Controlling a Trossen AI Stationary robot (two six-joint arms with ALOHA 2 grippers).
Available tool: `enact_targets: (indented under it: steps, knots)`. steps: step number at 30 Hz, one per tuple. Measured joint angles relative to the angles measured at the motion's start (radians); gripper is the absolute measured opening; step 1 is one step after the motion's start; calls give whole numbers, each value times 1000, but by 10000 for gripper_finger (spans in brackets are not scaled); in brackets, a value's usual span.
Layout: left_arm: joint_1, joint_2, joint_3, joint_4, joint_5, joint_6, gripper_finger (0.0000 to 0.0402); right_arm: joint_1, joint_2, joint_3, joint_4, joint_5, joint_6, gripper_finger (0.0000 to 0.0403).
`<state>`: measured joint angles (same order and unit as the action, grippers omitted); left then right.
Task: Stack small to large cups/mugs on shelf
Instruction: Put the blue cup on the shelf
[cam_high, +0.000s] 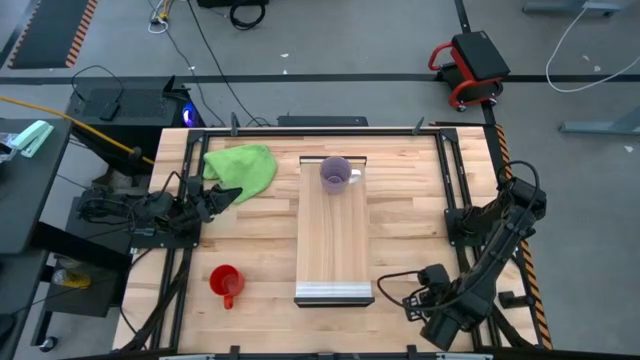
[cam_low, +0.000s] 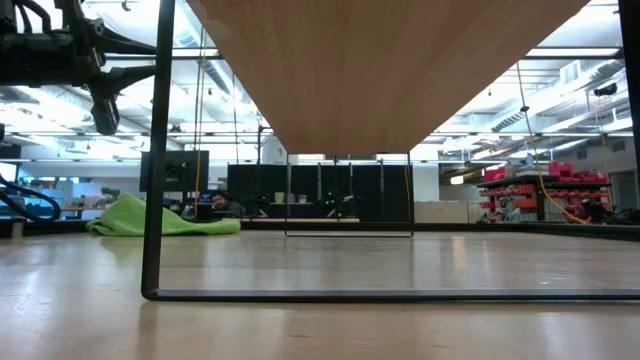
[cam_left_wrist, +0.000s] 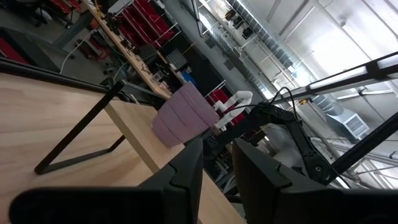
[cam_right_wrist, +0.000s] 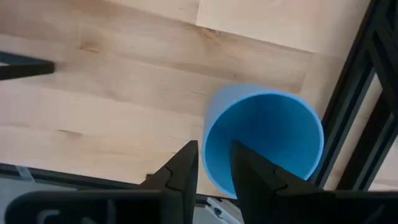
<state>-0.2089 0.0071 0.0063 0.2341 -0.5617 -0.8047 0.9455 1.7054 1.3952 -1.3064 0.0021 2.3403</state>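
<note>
The translucent purple mug (cam_high: 336, 173) stands upright on the far end of the light-wood shelf (cam_high: 334, 245); it also shows in the left wrist view (cam_left_wrist: 183, 115). The red mug (cam_high: 226, 282) stands on the table near the front left. The blue cup (cam_right_wrist: 264, 137) shows only in the right wrist view, mouth toward the camera, and is hidden under my right gripper (cam_high: 412, 298) at the front right. My right gripper (cam_right_wrist: 212, 167) is open. My left gripper (cam_high: 228, 194) is part open and empty beside the green cloth (cam_high: 243, 165). My right gripper does not hold the blue cup. One finger is inside the cup (cam_right_wrist: 249, 174) and one is outside (cam_right_wrist: 183, 171). The fingers come from above, pointing down into the open mouth. Whether the cup's base is on the table does not show.
The shelf stands raised on black metal legs (cam_low: 152, 150), with a grey strip at its near end (cam_high: 334, 293). Black frame rails (cam_high: 455, 180) run along the table's left and right sides. Bare tabletop (cam_high: 250, 240) lies between the red mug and the shelf.
</note>
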Motion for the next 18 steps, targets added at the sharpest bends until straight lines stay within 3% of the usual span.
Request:
enact_targets:
  steps: [18]
  knots:
    - [0,0,0,0,1,4,99,-10,3,-92,111,-33,21,93]
